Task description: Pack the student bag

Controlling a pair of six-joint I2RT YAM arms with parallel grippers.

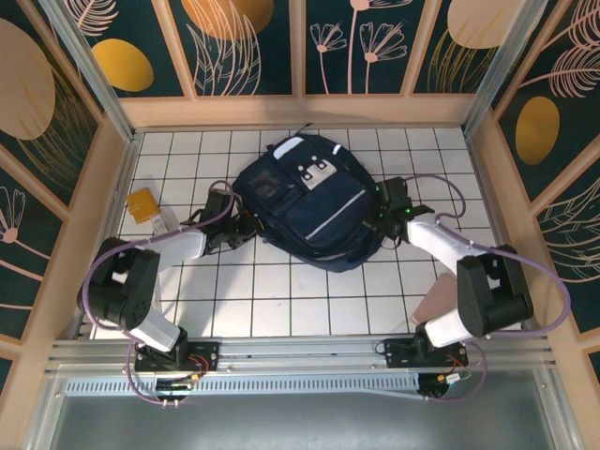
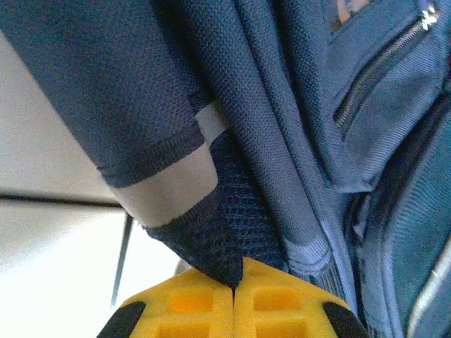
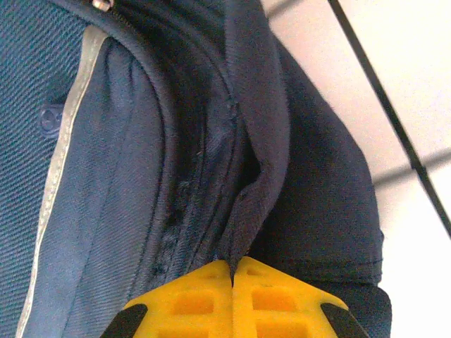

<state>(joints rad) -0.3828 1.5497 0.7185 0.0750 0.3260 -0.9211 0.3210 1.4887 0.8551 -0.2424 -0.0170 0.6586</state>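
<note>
Navy student bag [image 1: 317,208] sits in the middle of the table [image 1: 281,309]. The left gripper [image 2: 233,283] pinches a mesh fold on its left edge, the right gripper [image 3: 232,265] a fabric fold on its right edge

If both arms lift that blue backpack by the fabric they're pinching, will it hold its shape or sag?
Probably sag: the student bag is soft cloth that folds where the left gripper and right gripper pinch it. Its bulk suggests the middle would droop between them. The woven fabric looks grippy, so slipping seems unlikely.
</note>
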